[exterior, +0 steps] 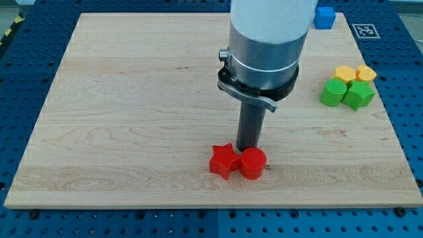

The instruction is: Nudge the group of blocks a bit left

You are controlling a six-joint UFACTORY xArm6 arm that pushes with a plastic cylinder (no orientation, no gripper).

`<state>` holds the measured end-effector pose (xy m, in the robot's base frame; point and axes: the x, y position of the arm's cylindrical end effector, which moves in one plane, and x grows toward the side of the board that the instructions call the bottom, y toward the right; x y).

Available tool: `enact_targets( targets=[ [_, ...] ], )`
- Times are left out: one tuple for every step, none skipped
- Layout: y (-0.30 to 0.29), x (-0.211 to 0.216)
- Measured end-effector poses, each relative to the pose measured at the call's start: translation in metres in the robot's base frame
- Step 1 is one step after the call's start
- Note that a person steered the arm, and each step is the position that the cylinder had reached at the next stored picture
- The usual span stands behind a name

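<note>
A group of blocks sits at the view's right on the wooden board (132, 99): a green round block (333, 92), a green block (359, 95), a yellow block (345, 73) and a yellow block (365, 73), all touching or nearly so. A red star (224, 160) and a red cylinder (252, 163) stand side by side near the view's bottom centre. My tip (248, 149) is right behind the two red blocks, close to the cylinder, far left of the green and yellow group.
A blue cube (324, 17) stands at the board's top right edge. A fiducial marker (364, 30) lies just off the board's top right corner. The arm's wide silver body (266, 39) hides part of the board's top centre.
</note>
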<state>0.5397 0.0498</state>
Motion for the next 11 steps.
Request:
enact_targets(
  targets=[
    [0.000, 0.011],
    [0.000, 0.010],
    [0.000, -0.026],
    [0.001, -0.046],
    [0.002, -0.046],
    [0.012, -0.046],
    [0.067, -0.046],
    [0.149, -0.046],
    [0.229, -0.044],
    [0.294, -0.040],
    [0.295, -0.043]
  ],
)
